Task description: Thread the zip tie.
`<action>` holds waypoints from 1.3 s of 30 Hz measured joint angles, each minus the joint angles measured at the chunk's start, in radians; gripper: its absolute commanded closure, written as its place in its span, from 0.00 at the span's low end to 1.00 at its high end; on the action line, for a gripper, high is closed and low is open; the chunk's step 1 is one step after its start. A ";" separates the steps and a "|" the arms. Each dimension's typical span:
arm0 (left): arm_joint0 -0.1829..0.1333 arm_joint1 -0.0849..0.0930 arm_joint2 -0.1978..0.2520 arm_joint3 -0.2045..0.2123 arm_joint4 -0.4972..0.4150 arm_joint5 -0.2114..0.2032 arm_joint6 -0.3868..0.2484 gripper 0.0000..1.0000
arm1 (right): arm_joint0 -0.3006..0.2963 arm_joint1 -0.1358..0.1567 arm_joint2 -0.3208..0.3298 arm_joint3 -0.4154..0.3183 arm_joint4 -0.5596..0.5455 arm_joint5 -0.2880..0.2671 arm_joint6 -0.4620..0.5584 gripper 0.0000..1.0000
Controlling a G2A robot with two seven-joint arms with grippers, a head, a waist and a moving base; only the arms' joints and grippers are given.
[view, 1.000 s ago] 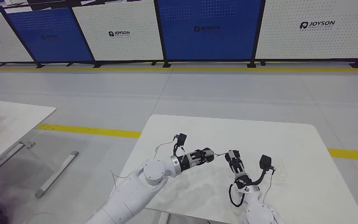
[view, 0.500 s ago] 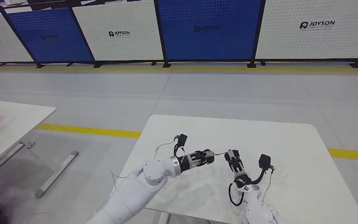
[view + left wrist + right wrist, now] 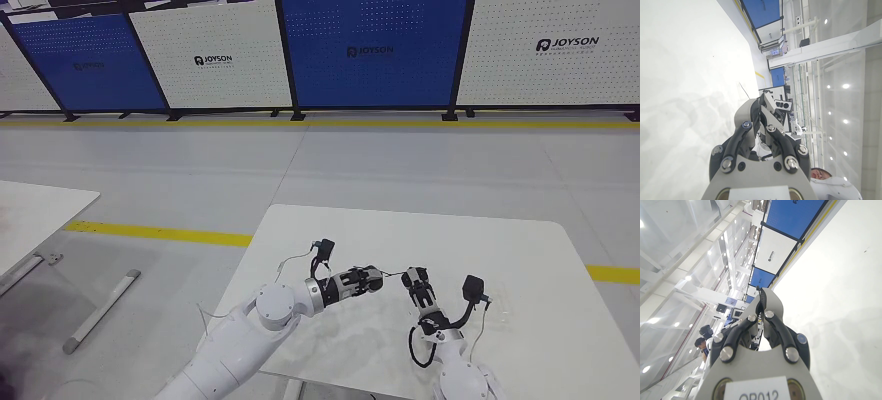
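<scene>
A thin black zip tie spans the short gap between my two grippers above the white table. My left gripper is shut on the strap. In the left wrist view the pointed tail of the zip tie sticks out past the left gripper. My right gripper is shut on the other end. In the right wrist view the zip tie's small square head pokes out just beyond the right gripper. The left gripper points right and the right gripper points to the back, tips a little apart.
The table's front edge lies close under both arms. Blue and white panels stand far behind, beyond a yellow floor line. A second white table stands off to the left.
The right gripper has stayed in place, leaving the gap unchanged. The left arm has hardly moved.
</scene>
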 measured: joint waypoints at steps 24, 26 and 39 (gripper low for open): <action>-0.005 -0.004 0.000 0.006 0.003 0.010 0.009 1.00 | -0.006 -0.002 0.002 -0.010 -0.016 0.005 0.009 1.00; -0.006 -0.004 0.001 0.007 0.004 0.010 0.007 1.00 | -0.006 -0.002 0.002 -0.010 -0.017 0.006 0.008 1.00; -0.009 -0.006 -0.004 0.016 -0.031 0.022 -0.020 1.00 | 0.001 -0.003 0.001 -0.002 -0.013 -0.004 0.034 0.00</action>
